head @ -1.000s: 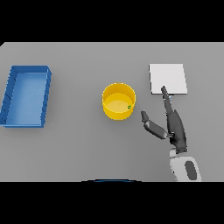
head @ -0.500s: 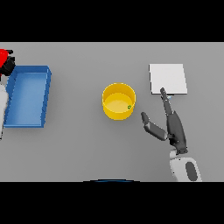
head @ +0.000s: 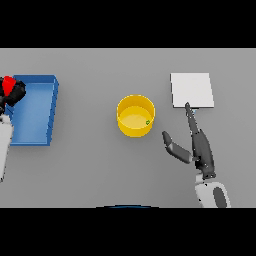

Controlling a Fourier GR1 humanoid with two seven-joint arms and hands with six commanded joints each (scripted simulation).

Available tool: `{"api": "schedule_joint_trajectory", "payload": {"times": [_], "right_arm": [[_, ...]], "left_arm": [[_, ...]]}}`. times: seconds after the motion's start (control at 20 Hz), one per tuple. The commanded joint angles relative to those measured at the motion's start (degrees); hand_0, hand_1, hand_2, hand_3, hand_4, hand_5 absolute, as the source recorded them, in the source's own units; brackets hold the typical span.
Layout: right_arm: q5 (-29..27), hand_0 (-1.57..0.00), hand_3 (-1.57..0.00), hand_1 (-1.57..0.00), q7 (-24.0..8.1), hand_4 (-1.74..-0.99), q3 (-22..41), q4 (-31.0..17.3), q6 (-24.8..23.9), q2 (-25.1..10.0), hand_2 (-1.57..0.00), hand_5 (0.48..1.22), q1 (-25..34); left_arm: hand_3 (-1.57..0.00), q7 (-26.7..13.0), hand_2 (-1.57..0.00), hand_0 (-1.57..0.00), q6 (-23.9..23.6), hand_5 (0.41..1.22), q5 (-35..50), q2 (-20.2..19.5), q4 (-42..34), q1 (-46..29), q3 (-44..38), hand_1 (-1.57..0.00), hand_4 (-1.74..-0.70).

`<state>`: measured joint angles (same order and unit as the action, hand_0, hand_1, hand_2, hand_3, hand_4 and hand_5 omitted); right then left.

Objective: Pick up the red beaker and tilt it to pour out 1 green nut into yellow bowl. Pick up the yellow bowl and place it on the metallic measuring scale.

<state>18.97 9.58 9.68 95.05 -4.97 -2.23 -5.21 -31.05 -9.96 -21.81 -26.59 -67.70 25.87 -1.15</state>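
At mid-table we saw the bowl (head: 135, 116) standing upright, a green nut (head: 148, 122) inside by its right wall. Our right hand (head: 198, 148) lay just right of it and apart, fingers straight, thumb spread toward the bowl, holding nothing; its fingertips reached the near edge of the scale (head: 192, 90). At the far left our left hand (head: 11, 93) was curled round the red beaker (head: 8, 84), over the blue tray's (head: 35, 110) left edge.

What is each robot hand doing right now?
Left robot hand: closed around the red beaker.
Right robot hand: open, holding nothing.
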Motion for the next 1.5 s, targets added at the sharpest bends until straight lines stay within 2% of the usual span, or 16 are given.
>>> {"api": "schedule_joint_trajectory", "payload": {"times": [0.0, 0.05, 0.15, 0.2, 0.25, 0.35, 0.5, 0.6, 0.75, 0.8, 0.85, 0.95, 1.05, 1.2, 1.45], "right_arm": [[-0.27, 0.00, 0.00, 0.00, -0.11, -1.017, -0.33, 0.15, 0.00, -0.20, 0.00, 0.635, 0.38], [-0.88, 0.00, 0.00, 0.00, 0.04, -1.012, -0.60, 0.18, 0.24, -0.29, 0.00, 0.634, 0.26], [-0.61, 0.00, 0.00, 0.00, 0.56, -1.007, 0.08, 0.56, 0.23, 0.31, 0.00, 0.635, -0.47], [-0.57, 0.00, 0.00, 0.00, 0.03, -1.004, 0.07, 0.67, 0.23, 0.33, 0.00, 0.636, -0.01], [-0.95, 0.00, 0.00, 0.00, -0.42, -1.004, -0.28, 0.76, 0.32, 0.17, 0.00, 0.635, 0.06], [-1.30, 0.00, 0.00, 0.00, -0.15, -1.008, -0.37, 0.36, 0.46, 0.26, 0.00, 0.635, 0.02], [-0.90, 0.00, 0.00, 0.00, 0.49, -1.009, -0.25, 0.38, 0.34, 0.04, 0.00, 0.639, 0.07], [-0.50, 0.00, 0.00, 0.00, 0.52, -1.015, 0.15, 0.49, 0.04, 0.48, 0.00, 0.642, -0.26], [1.54, 0.00, 0.00, 0.00, -3.16, -1.020, 0.50, 0.54, 0.22, -0.75, 0.00, 0.640, 1.32], [1.51, 0.00, 0.00, 0.00, -2.37, -1.014, 1.03, 0.20, 2.11, -2.02, 0.00, 0.666, 2.15], [1.56, 0.00, 0.00, 0.00, -3.19, -1.005, 1.19, -0.04, 4.23, -3.88, 0.00, 0.669, 4.00], [5.73, 0.00, 0.00, 0.00, -4.77, -1.044, 3.06, -1.26, 8.12, -9.42, 0.00, 0.679, 8.31], [9.07, 0.00, 0.00, 0.00, -6.69, -1.094, 5.26, -2.28, 11.74, -12.92, 0.00, 0.677, 12.20], [15.15, 0.00, 0.00, 0.00, -6.51, -1.174, 9.90, -5.47, 15.63, -16.34, 0.00, 0.674, 18.78], [22.26, 0.00, 0.00, 0.00, -1.85, -1.225, 16.45, -11.04, 21.47, -21.22, 0.00, 0.684, 29.08]], "left_arm": [[-1.54, -0.67, -1.56, -1.57, 0.22, 0.848, -0.21, -0.11, -0.26, 0.04, 0.14, -1.57, -1.40], [-1.47, -0.50, -1.50, -1.57, 0.93, 0.810, 0.08, -0.35, -0.95, -0.70, 0.22, -1.54, -1.28], [-1.14, -0.35, -1.21, -1.39, 2.43, 0.749, 1.03, -0.70, -1.98, -1.19, 0.16, -1.22, -1.07], [-0.95, -0.23, -1.02, -1.21, 2.50, 0.720, 0.93, -0.41, -2.27, -1.93, 0.55, -1.00, -1.00], [-0.77, -1.28, -0.82, -0.97, 2.76, 0.696, 0.89, -0.41, -2.76, -2.23, 0.70, -0.80, -0.96], [-0.49, -1.09, -0.52, -0.62, 5.02, 0.666, 0.61, -1.11, -2.28, -2.08, 1.79, -0.51, -0.89], [-0.25, 0.96, -0.27, -0.32, 6.23, 0.657, -0.35, -1.42, -0.29, -2.02, 3.11, -0.26, -0.82], [-0.16, 2.31, -0.17, -0.20, 6.21, 0.652, -0.34, -1.68, 1.08, -1.37, 2.86, -0.17, -0.80], [-0.08, 3.62, -0.09, -0.10, 5.26, 0.651, -0.41, -1.53, 0.36, -1.54, 2.73, -0.08, -0.78], [-0.07, 4.23, -0.07, -0.08, 5.00, 0.655, -0.50, -1.60, 0.46, -1.52, 2.68, -0.07, -0.77], [-0.05, 4.46, -0.06, -0.07, 4.53, 0.657, -0.84, -1.21, 0.30, -1.43, 3.02, -0.05, -0.76], [-0.03, 4.80, -0.03, -0.04, 4.69, 0.661, -0.57, -1.19, 0.27, -1.26, 2.96, -0.03, -0.75], [-0.02, 5.17, -0.02, -0.03, 4.49, 0.664, -0.56, -0.94, -0.30, -1.31, 3.13, -0.02, -0.74], [-0.01, 5.49, -0.01, -0.01, 4.82, 0.677, -0.69, -1.09, 0.53, -1.13, 3.37, -0.01, -0.73], [0.00, 4.80, 0.00, 0.00, 5.12, 0.696, -0.68, -1.25, -0.31, -1.56, 3.57, 0.00, -0.74]]}}
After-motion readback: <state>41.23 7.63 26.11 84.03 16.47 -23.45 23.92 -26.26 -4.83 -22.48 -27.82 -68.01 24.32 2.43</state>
